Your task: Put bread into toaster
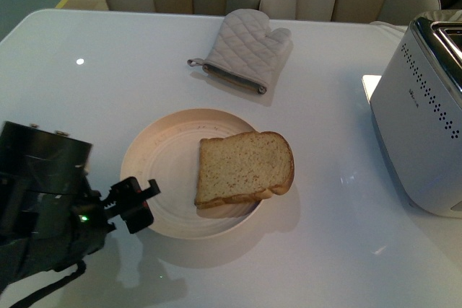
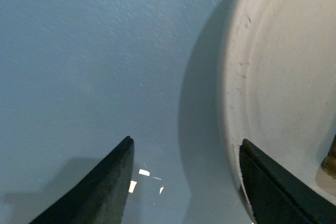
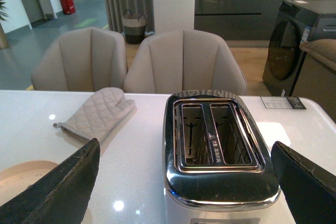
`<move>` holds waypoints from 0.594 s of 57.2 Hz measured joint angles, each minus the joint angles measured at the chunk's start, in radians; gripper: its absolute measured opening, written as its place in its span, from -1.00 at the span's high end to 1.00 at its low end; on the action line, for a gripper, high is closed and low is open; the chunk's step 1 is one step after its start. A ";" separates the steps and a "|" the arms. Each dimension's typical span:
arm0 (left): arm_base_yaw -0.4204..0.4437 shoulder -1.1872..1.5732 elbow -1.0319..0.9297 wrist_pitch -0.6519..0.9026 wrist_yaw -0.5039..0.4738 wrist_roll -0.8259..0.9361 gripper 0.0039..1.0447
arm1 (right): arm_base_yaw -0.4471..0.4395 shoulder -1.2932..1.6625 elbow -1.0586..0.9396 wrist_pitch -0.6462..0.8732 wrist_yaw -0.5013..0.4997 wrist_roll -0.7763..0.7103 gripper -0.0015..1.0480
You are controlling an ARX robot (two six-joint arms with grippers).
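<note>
- Nearest, at the near left, the left tool (image 1: 136, 205) hangs low over the worktop (image 1: 86, 106), jaws spread wide and holding nothing. In its wrist view one finger is over bare worktop and the other over the rim of the plate (image 1: 155, 153).
- Just beyond and to the right, the bread (image 1: 244, 169) lies flat on the right half of the plate. Its right side overhangs the rim, and it is apart from the left tool.
- By my reading, the step in hand is the approach to pick up the slice; nothing is gripped yet.
- Next, the left tool would need to travel right across the plate and close on a crust edge (a flat slice gives little to bite on, so it likely has to come in low and angled).
- Farther right, the toaster (image 1: 422, 117) stands at the right edge of the worktop, well apart from the plate. Both of its top slots look empty in the right wrist view.
- The right tool (image 3: 185, 145) looks over the toaster from its near side, jaws wide apart and empty.
- Farthest, the oven mitt (image 1: 245, 50) lies at the far centre of the worktop, out of the likely path.
</note>
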 joint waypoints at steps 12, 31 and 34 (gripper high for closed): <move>0.121 -0.179 -0.101 0.056 0.054 0.019 -0.89 | 0.000 0.000 0.000 0.000 0.000 0.000 -0.83; 0.304 -0.584 -0.301 0.070 0.172 0.038 -0.86 | 0.000 0.000 0.000 0.000 0.000 0.000 -0.83; 0.340 -0.688 -0.343 0.056 0.209 0.037 -0.86 | 0.000 0.000 0.000 0.000 0.000 0.000 -0.83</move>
